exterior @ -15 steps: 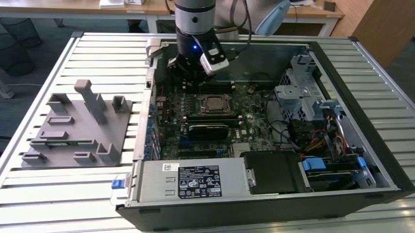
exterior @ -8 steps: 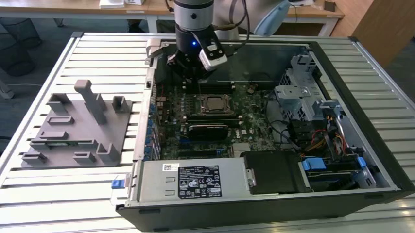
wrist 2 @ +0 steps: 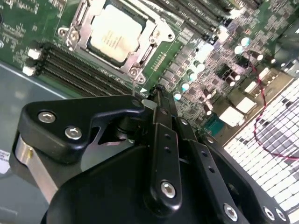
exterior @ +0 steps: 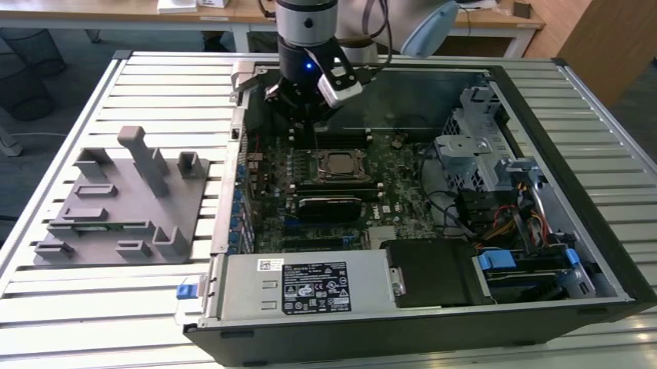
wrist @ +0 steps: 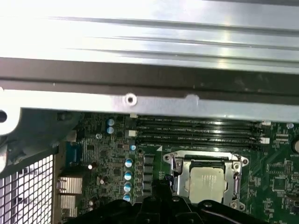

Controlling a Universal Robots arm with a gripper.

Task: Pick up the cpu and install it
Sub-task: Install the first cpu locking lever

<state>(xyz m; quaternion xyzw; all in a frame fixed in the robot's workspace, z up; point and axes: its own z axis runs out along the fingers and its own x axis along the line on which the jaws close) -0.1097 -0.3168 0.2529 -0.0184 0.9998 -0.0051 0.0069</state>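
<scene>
The cpu (exterior: 338, 164) is showing a flat square silver-grey top with a thin pale edge, and it is sitting in its metal-framed socket on the green motherboard (exterior: 395, 181), clear in both wrist views (wrist 2: 114, 33) (wrist: 207, 181). The gripper (exterior: 300, 98) is hanging above the board's far edge near the cpu, apart from it; its fingers are closed. The open computer case (exterior: 534, 254) is lying on a ribbed metal table (exterior: 103, 307), with a grey plastic fixture (exterior: 118, 200) toward the exterior view's left and wooden desks (exterior: 236, 15) behind.

The arm (exterior: 306, 31) came down nearly vertical from above in the exterior view. Its black hand (exterior: 300, 108) pointed downward, with nothing visible between the fingers (wrist 2: 161, 140).
</scene>
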